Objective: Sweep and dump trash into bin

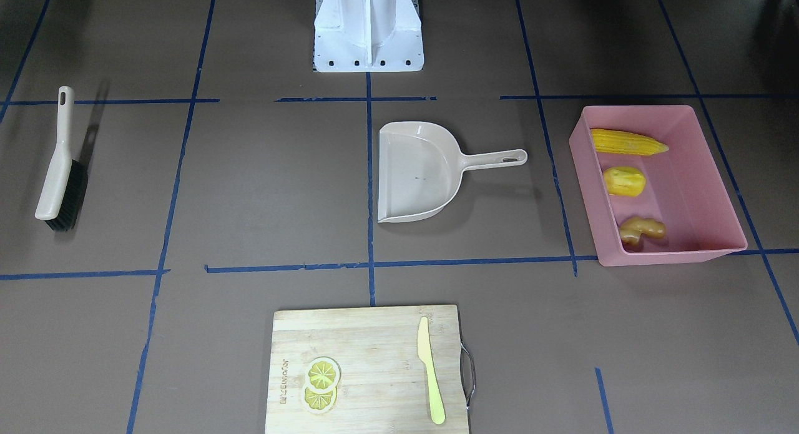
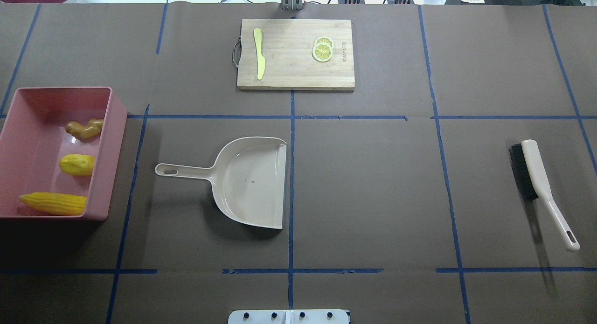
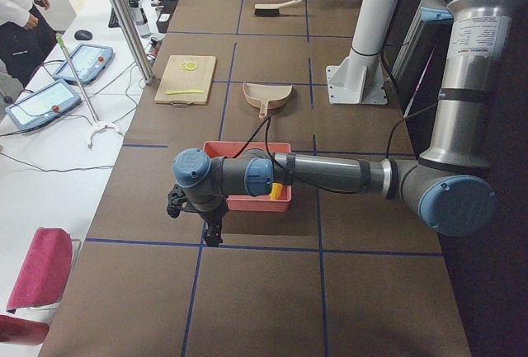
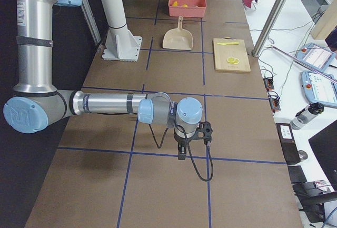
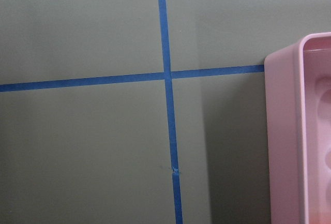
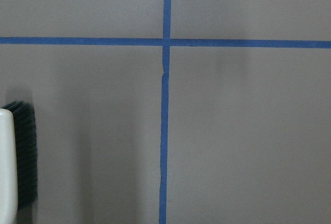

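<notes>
The corn [image 1: 627,142], lump [image 1: 624,181] and ginger [image 1: 642,229] lie in the bin [image 1: 699,184], with the dustpan [image 1: 418,172] near it on the bench [image 1: 262,190]. Whether either arm's jaws are spread or pressed together, I cannot tell.

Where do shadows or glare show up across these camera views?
Overhead exterior: the brush throws a long shadow toward the view's bottom, a dark patch lies below the bin, and a pale sheen marks its floor by the ginger root. Left wrist-mounted: a soft shadow runs beside the bin's wall.
</notes>
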Robot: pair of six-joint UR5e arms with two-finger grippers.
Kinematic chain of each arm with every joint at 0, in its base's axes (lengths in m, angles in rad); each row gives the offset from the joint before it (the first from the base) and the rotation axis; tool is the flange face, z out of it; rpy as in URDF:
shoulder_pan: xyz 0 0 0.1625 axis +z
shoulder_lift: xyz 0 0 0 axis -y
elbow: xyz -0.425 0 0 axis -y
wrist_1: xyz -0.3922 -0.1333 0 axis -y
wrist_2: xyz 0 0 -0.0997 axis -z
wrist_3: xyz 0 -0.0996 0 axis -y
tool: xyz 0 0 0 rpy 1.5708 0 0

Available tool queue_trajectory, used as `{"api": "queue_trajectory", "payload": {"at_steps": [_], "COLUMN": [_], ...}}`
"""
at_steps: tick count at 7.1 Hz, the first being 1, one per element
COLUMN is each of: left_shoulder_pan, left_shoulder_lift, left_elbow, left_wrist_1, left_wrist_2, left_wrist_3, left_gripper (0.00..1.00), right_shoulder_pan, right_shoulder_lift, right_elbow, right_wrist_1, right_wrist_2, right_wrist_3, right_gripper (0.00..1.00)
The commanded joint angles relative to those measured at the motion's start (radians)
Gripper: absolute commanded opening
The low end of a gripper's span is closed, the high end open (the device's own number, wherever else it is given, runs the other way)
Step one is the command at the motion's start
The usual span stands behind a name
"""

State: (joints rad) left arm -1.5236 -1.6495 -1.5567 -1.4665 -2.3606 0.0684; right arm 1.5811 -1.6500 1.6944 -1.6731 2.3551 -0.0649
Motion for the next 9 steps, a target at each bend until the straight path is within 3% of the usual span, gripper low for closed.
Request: {"api": "queue_trajectory", "payload": {"at_steps": [1,3,4,6,9], "left_shoulder_pan": [-0.007,0.005,0.003,0.003,-0.003], "left_shoulder_lift": [0.013,0.002,0.013,0.013,0.014], "left_elbow": [-0.016,-0.008,-0.014,-0.005,-0.02], "left_wrist_1": [-0.026,-0.091,-0.124,-0.112,-0.104], "left_wrist_2": [0.015,0.142,0.13,0.019,0.015], "left_wrist_3": [-0.005,-0.01,-0.01,-0.001,0.001], "left_gripper": [1.0,1.0,1.0,1.0,1.0], "right_shoulder_pan": [-0.001,-0.001,-0.001,-0.009,-0.012], "right_shoulder_lift": [0.001,-0.001,0.001,0.003,0.003], "right_elbow": [0.002,0.004,0.007,0.005,0.005], "right_wrist_1": [0.0,-0.001,-0.001,0.001,0.001], "right_wrist_2": [0.001,0.003,0.015,0.015,0.012], "right_wrist_3": [0.0,-0.006,-0.006,0.002,0.004], "right_gripper": [1.0,1.0,1.0,1.0,1.0]}}
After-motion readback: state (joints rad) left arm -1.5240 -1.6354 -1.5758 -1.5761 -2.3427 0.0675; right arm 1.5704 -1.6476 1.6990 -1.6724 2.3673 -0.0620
